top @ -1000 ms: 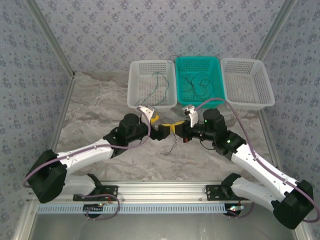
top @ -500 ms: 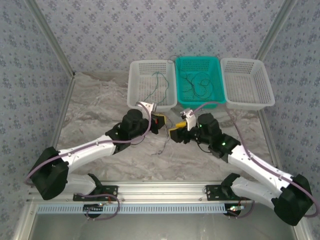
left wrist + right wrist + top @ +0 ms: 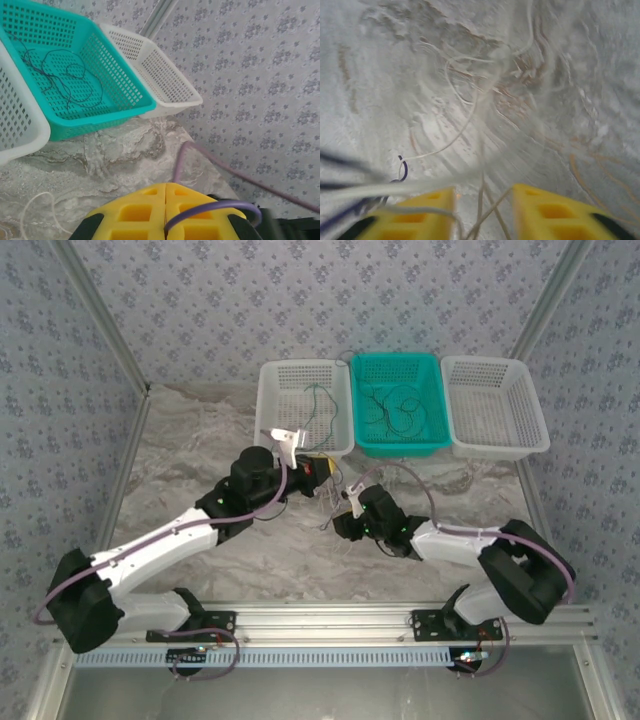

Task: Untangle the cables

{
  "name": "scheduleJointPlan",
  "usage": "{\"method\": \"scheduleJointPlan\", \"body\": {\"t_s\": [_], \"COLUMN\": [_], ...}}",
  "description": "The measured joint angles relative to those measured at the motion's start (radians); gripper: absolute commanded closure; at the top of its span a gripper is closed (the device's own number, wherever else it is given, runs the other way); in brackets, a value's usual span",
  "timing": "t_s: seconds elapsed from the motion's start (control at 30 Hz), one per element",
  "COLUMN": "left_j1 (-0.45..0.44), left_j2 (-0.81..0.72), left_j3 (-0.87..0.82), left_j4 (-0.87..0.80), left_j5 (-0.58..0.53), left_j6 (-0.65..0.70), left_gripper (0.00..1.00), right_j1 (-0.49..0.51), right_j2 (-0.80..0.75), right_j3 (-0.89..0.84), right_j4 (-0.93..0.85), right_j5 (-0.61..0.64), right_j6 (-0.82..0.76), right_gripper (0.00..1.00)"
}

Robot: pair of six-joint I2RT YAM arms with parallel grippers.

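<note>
1. Marbled grey tabletop point(image 3: 190, 440) under patterned walls; spare dark wires lie in the far teal plastic mesh basket point(image 3: 400, 448).
2. We note the grippers, together a second ago, have parted. The left gripper point(image 3: 320, 469) has risen with its fingers closed. The right gripper point(image 3: 482, 200) has sunk low, jaws apart around whitish strands.
3. Thin whitish and purple cables point(image 3: 331, 502) stretch between them, long axis roughly far-to-near. We judge the tangle is loosening.

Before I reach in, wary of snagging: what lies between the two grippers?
Thin whitish cables run between the left gripper and right gripper, seen in the top view.
</note>
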Motion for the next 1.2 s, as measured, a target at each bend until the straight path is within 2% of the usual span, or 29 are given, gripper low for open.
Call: {"method": "scheduleJointPlan", "body": {"t_s": [0.1, 0.23, 0.37, 0.47, 0.57, 0.67, 0.73, 0.83, 0.93, 1.03, 1.1, 1.2], "left_j1": [0.000, 0.006, 0.052, 0.091, 0.100, 0.100, 0.100, 0.100, 0.100, 0.099, 0.098, 0.085], "left_j2": [-0.055, -0.147, -0.265, -0.327, -0.349, -0.343, -0.317, -0.273, -0.239, -0.219, -0.211, -0.203], "left_j3": [0.065, 0.148, 0.168, 0.150, 0.114, 0.095, 0.088, 0.076, 0.076, 0.076, 0.077, 0.077], "left_j4": [-0.090, -0.221, -0.311, -0.331, -0.336, -0.341, -0.341, -0.342, -0.339, -0.335, -0.335, -0.334], "left_j5": [-0.040, -0.142, -0.243, -0.279, -0.279, -0.255, -0.229, -0.180, -0.138, -0.106, -0.088, -0.067], "left_j6": [0.017, 0.058, 0.079, 0.079, 0.079, 0.079, 0.079, 0.079, 0.078, 0.078, 0.078, 0.078], "left_gripper": [1.00, 1.00, 1.00, 1.00, 1.00, 1.00, 1.00, 1.00, 1.00, 1.00, 1.00, 1.00], "right_j1": [0.000, -0.004, -0.019, -0.028, -0.030, -0.030, -0.029, -0.023, -0.007, 0.005, 0.007, 0.006], "right_j2": [0.049, 0.059, 0.029, -0.024, -0.114, -0.243, -0.330, -0.419, -0.437, -0.410, -0.368, -0.282], "right_j3": [-0.001, -0.017, -0.052, -0.064, -0.064, -0.064, -0.061, -0.038, 0.006, 0.031, 0.043, 0.068], "right_j4": [0.005, 0.004, -0.006, -0.037, -0.069, -0.086, -0.088, -0.088, -0.082, -0.048, -0.030, -0.010], "right_j5": [0.042, 0.097, 0.137, 0.148, 0.144, 0.115, 0.089, 0.039, -0.003, -0.034, -0.064, -0.103], "right_j6": [0.040, 0.080, 0.105, 0.109, 0.106, 0.083, 0.056, -0.002, -0.105, -0.260, -0.394, -0.571], "right_gripper": [0.90, 0.92, 0.93, 0.90, 0.79, 0.46, 0.35, 0.31, 0.29, 0.29, 0.20, 0.18]}}
